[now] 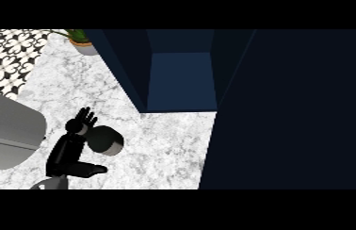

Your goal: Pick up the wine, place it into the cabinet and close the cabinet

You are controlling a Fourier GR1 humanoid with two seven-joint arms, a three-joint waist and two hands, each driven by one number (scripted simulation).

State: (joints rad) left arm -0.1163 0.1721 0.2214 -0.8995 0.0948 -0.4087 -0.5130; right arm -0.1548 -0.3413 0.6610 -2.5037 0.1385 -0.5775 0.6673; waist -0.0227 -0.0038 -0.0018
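In the head view the wine bottle (104, 140) stands on the marble counter (160, 144) near left of the open cabinet (182, 73), touching the open left hand (82, 118), likely heavy, slippery glass best gripped mid-body, while the right hand is hidden.

White marble counter (167, 144), patterned tiles (21, 50).

A white, grey-veined marble counter (167, 144) is carrying everything here. A dark navy cabinet (181, 73) is standing open on it toward the back, a small potted plant (82, 41) is sitting at the far left corner, and a dark wine bottle (104, 140) is resting near the front left
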